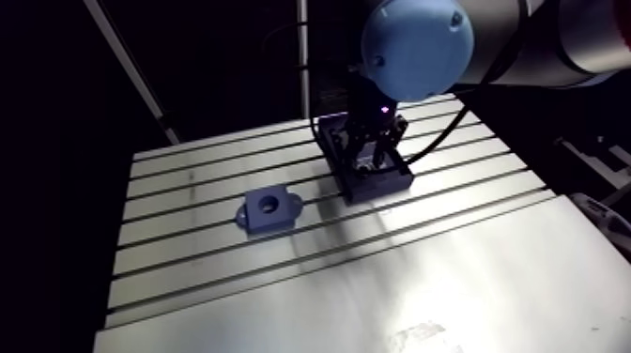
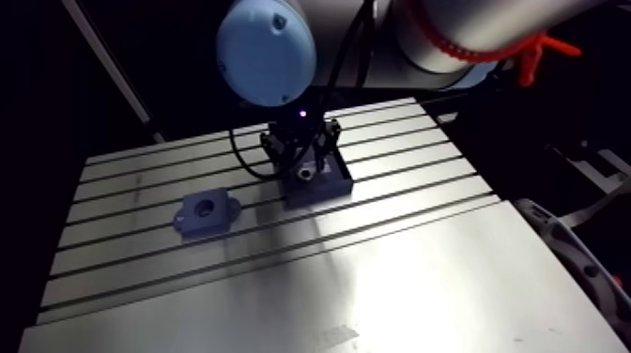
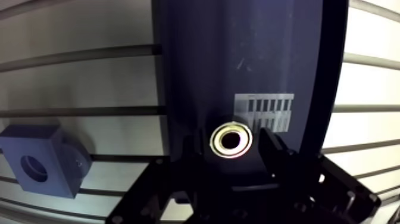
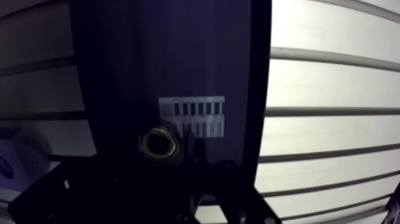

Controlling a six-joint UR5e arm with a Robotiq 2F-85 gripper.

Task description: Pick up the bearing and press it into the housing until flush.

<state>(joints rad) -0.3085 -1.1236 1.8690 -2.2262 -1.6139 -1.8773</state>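
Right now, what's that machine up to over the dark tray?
A robot arm has its gripper lowered into a dark tray on the slotted table. Its two fingers sit open on either side of a small metal bearing lying in the tray, not yet clamped on it. The blue housing, with its empty round hole, waits apart on the table.

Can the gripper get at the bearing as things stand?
Probably yes. The bearing lies uncovered in the dark tray, and the gripper hangs right over it with its open fingers on either side. Nothing shows between them and the ring.
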